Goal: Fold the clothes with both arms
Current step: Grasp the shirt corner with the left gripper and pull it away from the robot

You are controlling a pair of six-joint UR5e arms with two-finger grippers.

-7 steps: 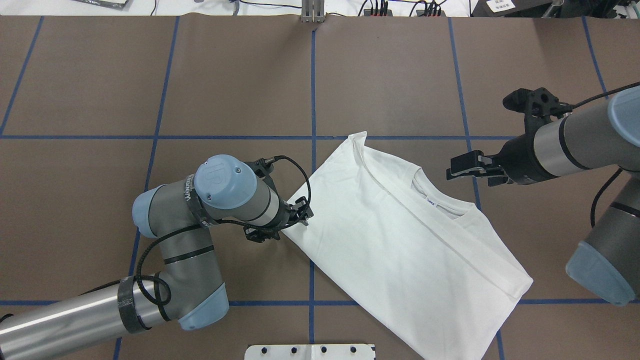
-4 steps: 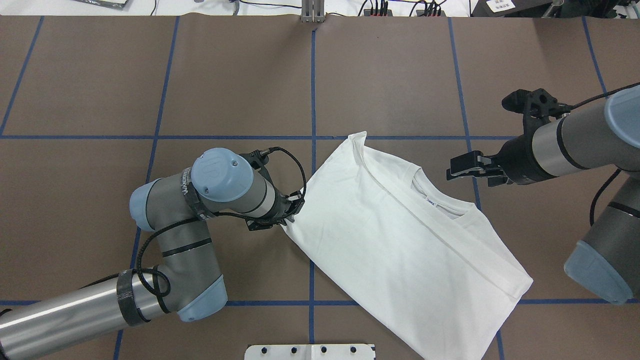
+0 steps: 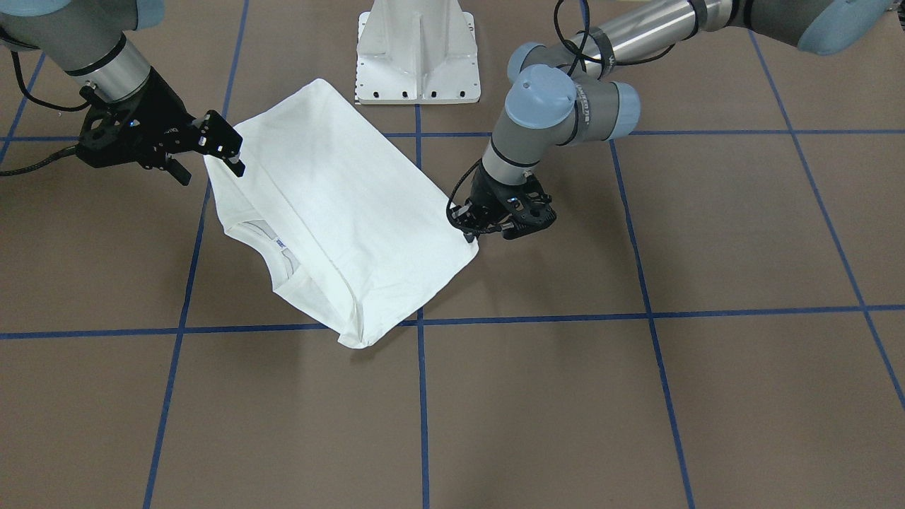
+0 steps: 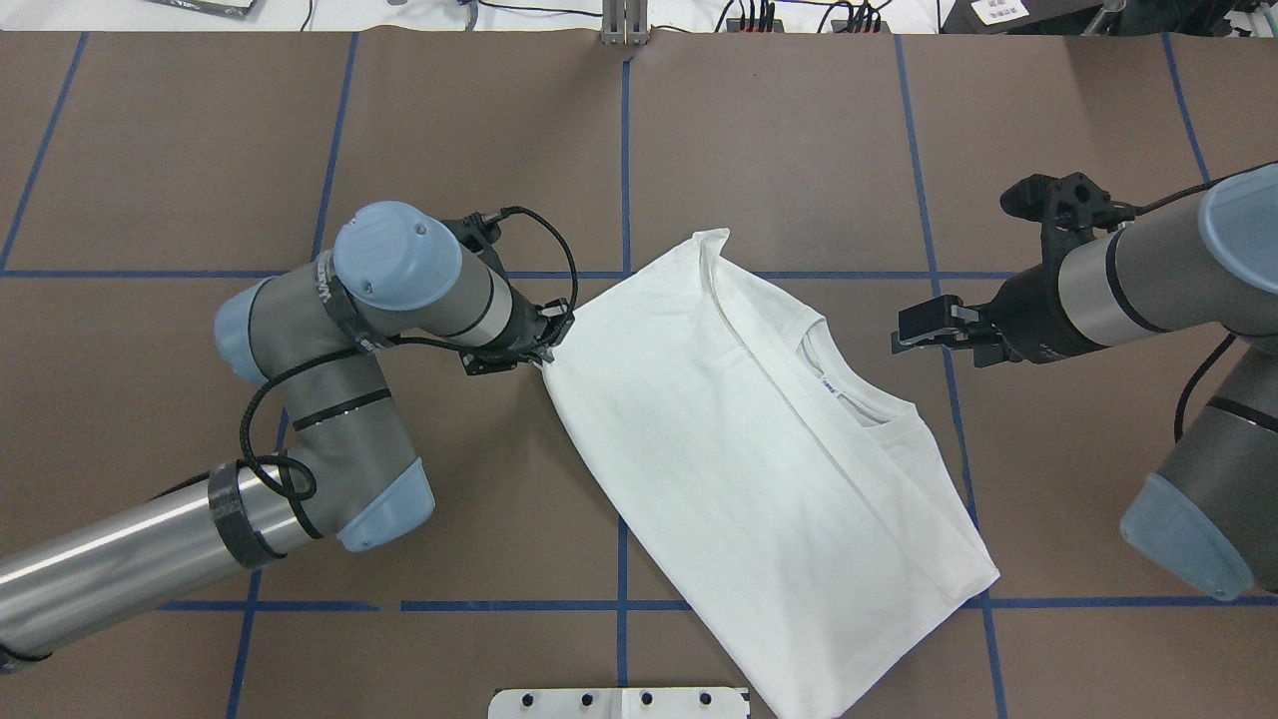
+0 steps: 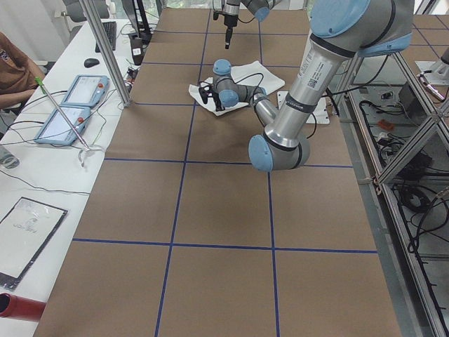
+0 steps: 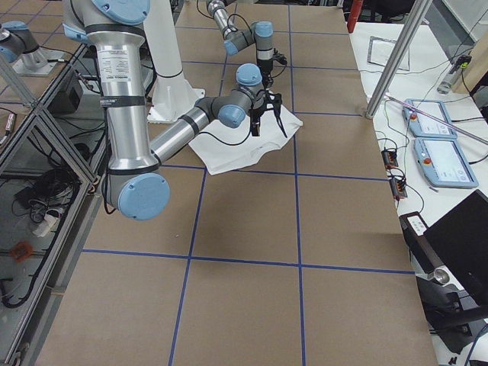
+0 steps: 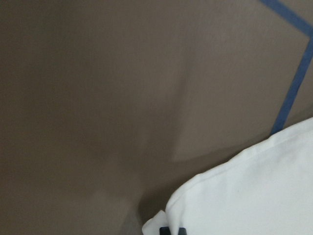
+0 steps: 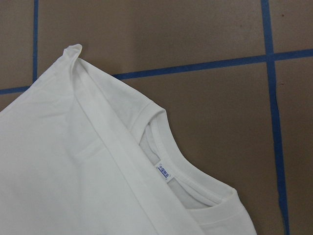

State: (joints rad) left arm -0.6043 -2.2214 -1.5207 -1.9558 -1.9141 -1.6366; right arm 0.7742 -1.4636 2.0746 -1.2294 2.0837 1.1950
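Dragged leftward since a second ago by my left end effector [image 4: 547,348], clamped on its corner, the half-folded T-shirt [image 4: 759,449] lies mid-tabletop [image 4: 799,150]; next, I judge, the right end effector [image 4: 907,332], wide open, must grip beside the collar [image 4: 849,397].

The overhead view's lower edge cuts off the T-shirt [image 4: 759,469]; the blurred left wrist view shows only a sliver of the left tool [image 7: 172,230].

Nothing is reading clearly: the neck label [image 8: 165,172] of the T-shirt [image 8: 63,166] is showing tiny illegible blue print, and the white lettering on the left arm's [image 4: 319,439] black strap [image 4: 334,300] is blurring.
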